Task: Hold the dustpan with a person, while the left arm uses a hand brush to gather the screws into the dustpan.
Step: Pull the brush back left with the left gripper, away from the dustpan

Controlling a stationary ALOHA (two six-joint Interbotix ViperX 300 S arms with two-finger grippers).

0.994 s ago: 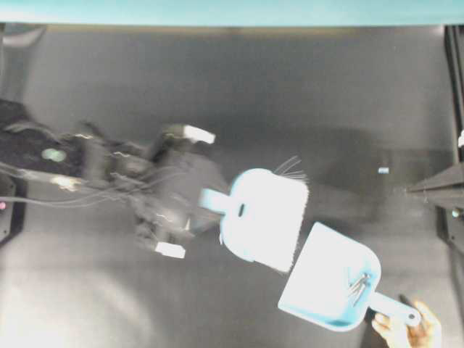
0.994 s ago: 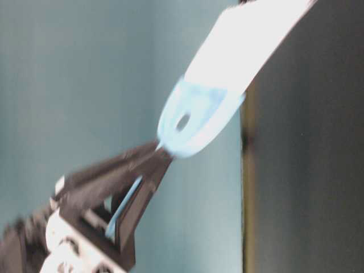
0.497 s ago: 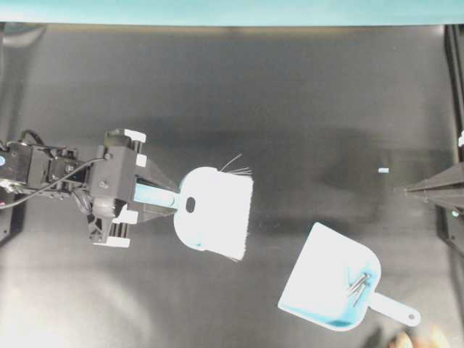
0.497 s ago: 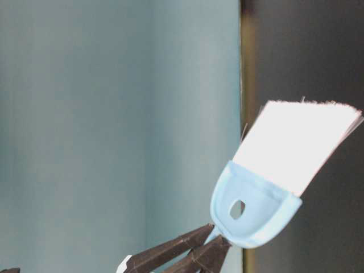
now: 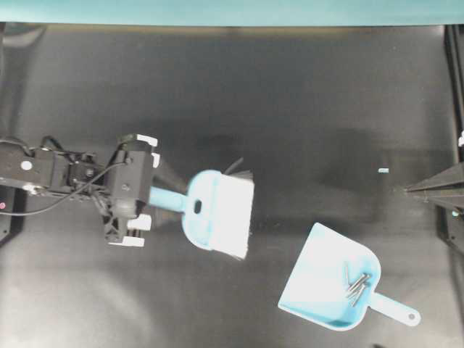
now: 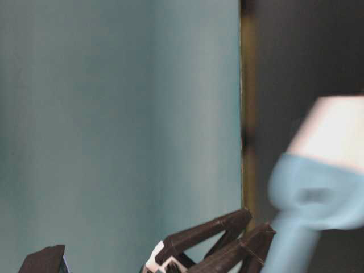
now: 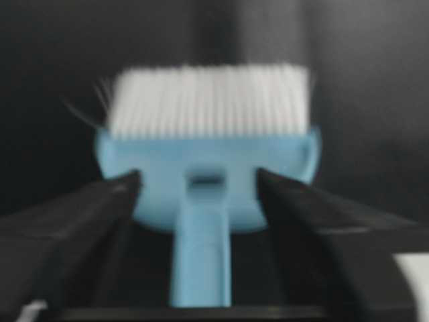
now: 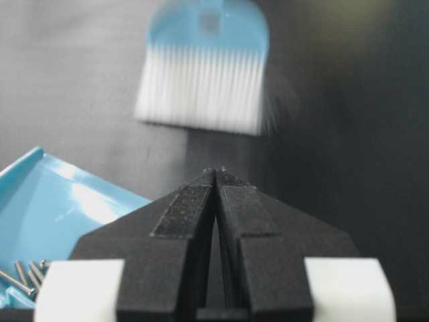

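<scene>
The left gripper (image 7: pixel 198 194) now has its fingers (image 7: pixel 80 215) spread wide on either side of the brush (image 5: pixel 217 215) handle, with clear gaps between them and the plastic; half a second ago they were pinched on that handle. The brush is in the air left of centre above the black table (image 5: pixel 290 101), bristles toward the right, its handle running back between the open jaws. A second ago it was right up against the mouth of the dustpan (image 5: pixel 330 286); it has since drawn back to the left and now is well apart from the pan. In the table-level view the brush (image 6: pixel 321 176) has dropped low at the right edge and is blurred.

The dustpan rests near the bottom right of the table, mouth toward the upper left, handle toward the lower right, where it was before. The screws (image 5: pixel 355 284) lie bunched inside it at the back, by the handle. The person's fingers, which held the handle end a second ago, have gone out of view.

The right gripper (image 8: pixel 216 176) sits at the right edge, jaws pressed together on nothing, unmoved.
</scene>
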